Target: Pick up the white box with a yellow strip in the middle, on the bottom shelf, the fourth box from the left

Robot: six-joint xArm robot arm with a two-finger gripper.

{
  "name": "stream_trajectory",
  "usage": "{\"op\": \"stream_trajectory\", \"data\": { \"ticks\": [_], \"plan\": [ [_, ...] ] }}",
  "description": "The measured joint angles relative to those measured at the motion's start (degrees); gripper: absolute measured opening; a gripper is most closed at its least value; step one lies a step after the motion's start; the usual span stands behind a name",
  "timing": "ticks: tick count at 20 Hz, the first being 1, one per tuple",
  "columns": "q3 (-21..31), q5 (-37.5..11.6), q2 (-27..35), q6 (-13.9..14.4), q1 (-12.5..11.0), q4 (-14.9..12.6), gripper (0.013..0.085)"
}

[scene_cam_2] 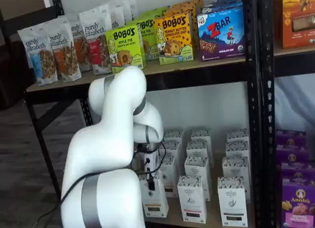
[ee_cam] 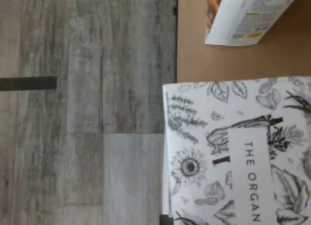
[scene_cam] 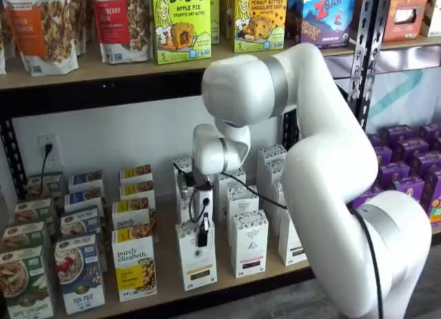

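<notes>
The white box [scene_cam: 197, 262] stands at the front of the bottom shelf [scene_cam: 165, 291], with a yellowish strip low on its front. It also shows in a shelf view [scene_cam_2: 155, 201]. My gripper [scene_cam: 202, 231] hangs right at the box's top. Only one black finger shows against the box's front, with a cable beside it, so I cannot tell whether it is open or shut. In a shelf view the gripper [scene_cam_2: 150, 182] is likewise down on the box. The wrist view shows the box's leaf-patterned top [ee_cam: 238, 152] close up, over the brown shelf board [ee_cam: 218, 60].
A purely elizabeth box [scene_cam: 134, 267] stands just left of the white box, and like white cartons [scene_cam: 249, 243] just right. Cereal boxes [scene_cam: 79, 272] fill the left. A black rack post [scene_cam: 365, 50] and purple boxes [scene_cam: 406, 160] are at the right. Grey floor [ee_cam: 97, 113] lies beyond the shelf edge.
</notes>
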Motion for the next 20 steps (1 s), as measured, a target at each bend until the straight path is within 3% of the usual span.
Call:
{"op": "stream_trajectory", "data": {
  "ticks": [20],
  "plan": [
    [25.23,-9.22,-16.85,0.42,3.67,2.60,0.0490]
  ]
}}
